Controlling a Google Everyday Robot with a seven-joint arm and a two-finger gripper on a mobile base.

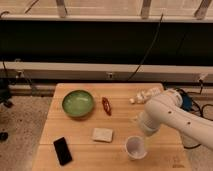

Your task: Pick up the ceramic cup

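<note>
The ceramic cup (136, 147) is small, white and round with a pale inside. It stands upright on the wooden table (85, 160) near the front right. My white arm (167, 112) reaches in from the right and bends down toward the cup. The gripper (142, 130) is at the arm's lower end, just above and behind the cup's far rim, largely hidden by the arm.
A wide green bowl (77, 103) stands at the back left, with a red object (106, 105) beside it. A pale sponge-like block (102, 134) lies mid-table and a black phone (62, 150) at front left. Small white items (142, 96) lie at the back right.
</note>
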